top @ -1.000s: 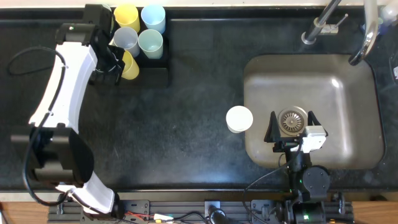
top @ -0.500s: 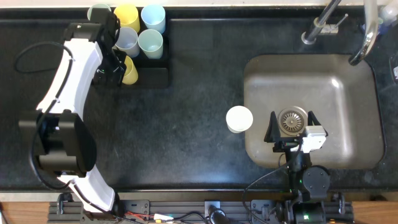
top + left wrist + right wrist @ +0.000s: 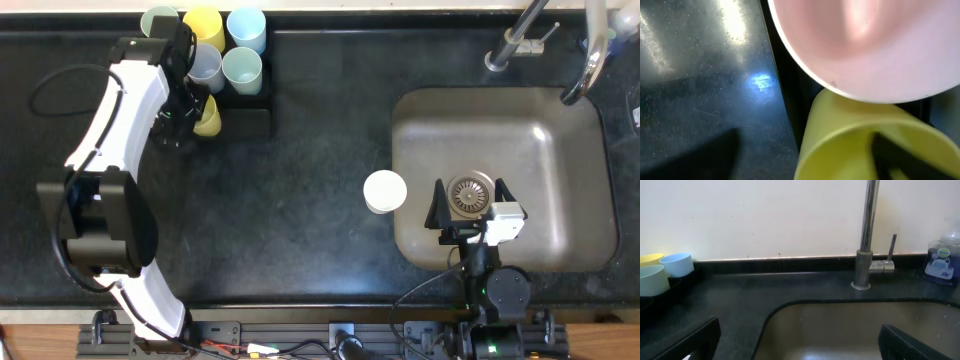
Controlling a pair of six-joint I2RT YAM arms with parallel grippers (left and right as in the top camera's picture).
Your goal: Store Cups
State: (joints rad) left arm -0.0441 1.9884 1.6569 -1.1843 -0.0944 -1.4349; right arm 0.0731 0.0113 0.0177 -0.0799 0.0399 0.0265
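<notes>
Yellow cup (image 3: 850,135) is being released by the left gripper (image 3: 194,108), and the pale cup (image 3: 865,45) just ahead could be knocked over if it is pushed forward.

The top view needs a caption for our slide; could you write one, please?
Left gripper releases a yellow cup at the black rack; a white cup stands beside the sink.

Cups (image 3: 243,68) in tray (image 3: 250,122), left of sink (image 3: 560,130)
</notes>
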